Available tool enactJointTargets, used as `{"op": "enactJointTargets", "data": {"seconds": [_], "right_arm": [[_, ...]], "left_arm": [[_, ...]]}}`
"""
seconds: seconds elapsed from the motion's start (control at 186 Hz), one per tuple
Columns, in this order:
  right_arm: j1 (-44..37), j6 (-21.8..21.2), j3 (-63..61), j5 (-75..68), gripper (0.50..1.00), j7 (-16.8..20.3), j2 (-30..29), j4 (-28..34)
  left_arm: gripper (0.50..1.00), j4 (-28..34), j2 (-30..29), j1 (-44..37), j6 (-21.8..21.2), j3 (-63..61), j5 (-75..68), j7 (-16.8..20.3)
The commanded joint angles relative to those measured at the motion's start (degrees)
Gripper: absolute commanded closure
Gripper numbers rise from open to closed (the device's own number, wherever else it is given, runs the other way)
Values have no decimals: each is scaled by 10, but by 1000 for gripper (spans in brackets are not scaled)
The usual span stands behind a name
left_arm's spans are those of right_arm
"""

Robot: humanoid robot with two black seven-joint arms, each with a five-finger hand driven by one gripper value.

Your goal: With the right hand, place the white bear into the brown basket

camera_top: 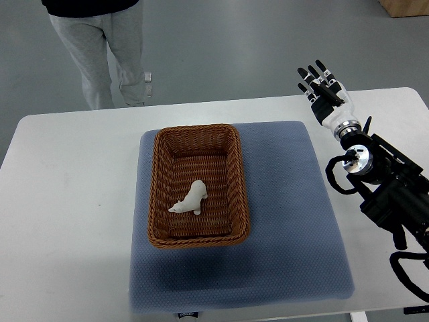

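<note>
In the top view, the white bear (190,199) already lies inside the brown basket (235,176), on its floor toward the near half, so the placing looks done and no carry remains. The right hand (323,86) hovers well apart from it, over the far right part of the white table (67,174), with the bear lying down and to the left of it across the blue mat (288,201). Its black fingers (314,72) are stretched out straight and slightly spread, holding nothing. The bear's long axis runs diagonally, from its head at the near left to its rump at the far right, roughly toward the hand. No left arm shows, so the right hand is the only one near.

The bear is a small, smooth, matte white figure, probably hard plastic or resin. The basket is a woven wicker rectangle with rounded corners and a thick braided rim. The mat has a fine quilted weave, dull and soft-looking. A person's legs (107,47) in grey trousers stand beyond the table's far edge.
</note>
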State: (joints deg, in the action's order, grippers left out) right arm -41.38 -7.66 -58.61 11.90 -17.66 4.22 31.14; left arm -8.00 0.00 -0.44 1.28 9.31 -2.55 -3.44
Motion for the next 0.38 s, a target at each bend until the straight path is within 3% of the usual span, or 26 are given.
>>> {"op": "enactJointTargets", "data": {"seconds": [0.0,0.377], "right_arm": [[9,1,2,1,576,1,0,0],[11,1,1,1,574,1,6,0]], "left_arm": [[500,0,0,0,0,0,0,0],[500,0,0,0,0,0,0,0]]}}
